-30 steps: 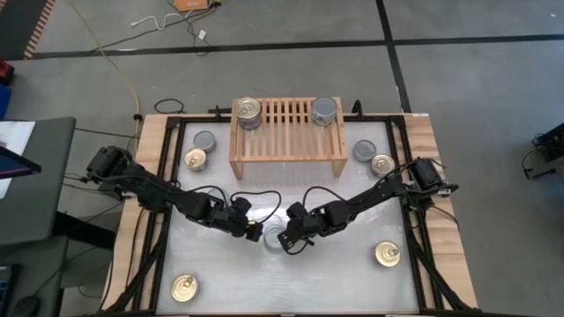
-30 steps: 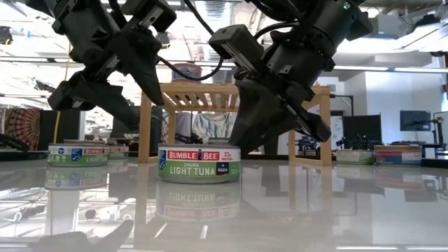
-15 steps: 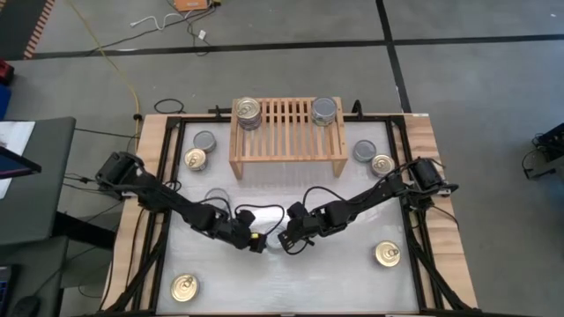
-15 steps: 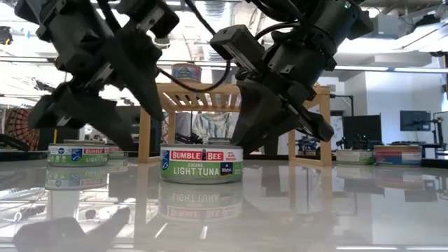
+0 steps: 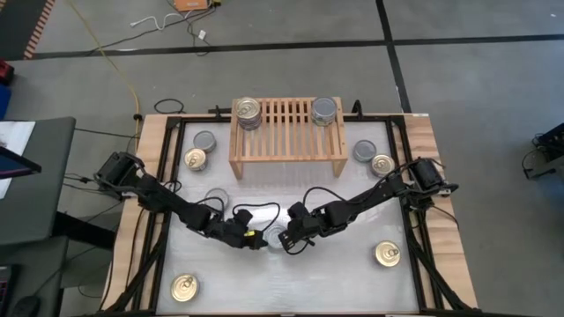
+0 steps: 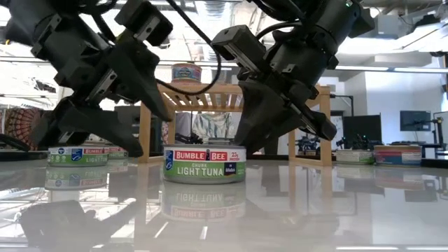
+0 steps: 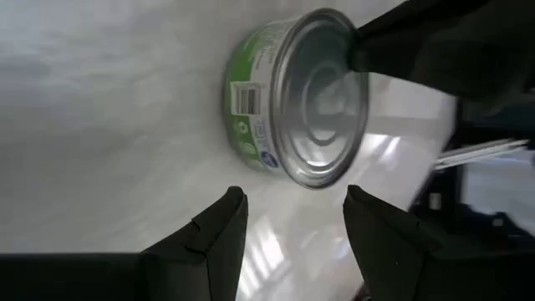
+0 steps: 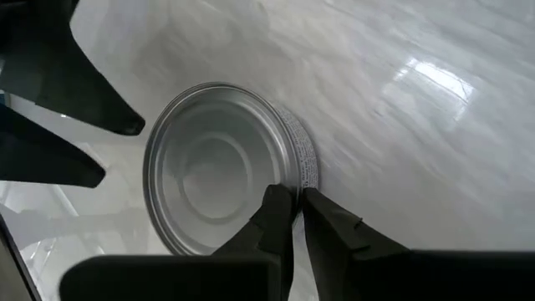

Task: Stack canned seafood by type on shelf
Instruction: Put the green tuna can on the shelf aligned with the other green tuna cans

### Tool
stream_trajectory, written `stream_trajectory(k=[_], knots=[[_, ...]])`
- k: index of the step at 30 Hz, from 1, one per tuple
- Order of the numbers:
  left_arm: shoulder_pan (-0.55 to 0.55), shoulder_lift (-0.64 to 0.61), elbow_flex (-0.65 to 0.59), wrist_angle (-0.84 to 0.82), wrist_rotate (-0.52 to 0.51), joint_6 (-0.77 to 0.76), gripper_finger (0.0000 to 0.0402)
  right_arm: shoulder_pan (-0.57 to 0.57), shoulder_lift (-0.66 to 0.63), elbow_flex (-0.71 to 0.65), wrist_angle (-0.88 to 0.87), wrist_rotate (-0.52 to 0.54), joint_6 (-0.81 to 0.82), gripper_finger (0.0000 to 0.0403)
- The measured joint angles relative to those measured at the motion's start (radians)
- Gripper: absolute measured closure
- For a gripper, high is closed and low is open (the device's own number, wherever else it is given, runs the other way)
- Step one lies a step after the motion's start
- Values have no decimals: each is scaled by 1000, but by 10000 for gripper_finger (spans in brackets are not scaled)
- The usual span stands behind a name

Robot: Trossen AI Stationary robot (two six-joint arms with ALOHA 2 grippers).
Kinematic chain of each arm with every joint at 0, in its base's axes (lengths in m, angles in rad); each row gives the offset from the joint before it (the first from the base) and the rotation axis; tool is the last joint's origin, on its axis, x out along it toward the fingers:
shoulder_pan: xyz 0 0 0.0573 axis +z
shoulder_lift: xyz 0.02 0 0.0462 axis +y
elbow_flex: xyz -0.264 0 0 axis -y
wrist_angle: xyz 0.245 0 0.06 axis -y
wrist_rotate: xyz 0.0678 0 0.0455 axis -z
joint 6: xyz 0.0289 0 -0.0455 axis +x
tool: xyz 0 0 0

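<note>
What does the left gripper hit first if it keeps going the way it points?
Likely the silver-topped tuna can: it sits straight ahead of the left gripper, whose fingers are open and short of it. The right gripper pinches the can's far rim.

Bright overhead light, glare streaks on the glossy table (image 8: 435, 75), arms backlit, blurred.

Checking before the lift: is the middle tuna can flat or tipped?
Flat: the tuna can sits level on the table, label upright.
</note>
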Motion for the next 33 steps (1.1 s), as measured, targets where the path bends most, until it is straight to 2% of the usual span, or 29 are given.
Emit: stream_trajectory(k=[2,7,16,24,33], knots=[[-5,0,-30,55,-17,-17,212,0,0,0,-1,0,0,344],[-7,0,-47,72,-50,-45,212,0,0,-1,-3,0,3,344],[-5,0,-46,76,-50,-23,212,-3,1,-1,-5,20,3,348],[-4,0,-46,76,-50,-24,212,-3,0,-2,4,23,0,382],[-4,0,-45,102,-48,-24,212,0,-2,-2,7,23,17,375]])
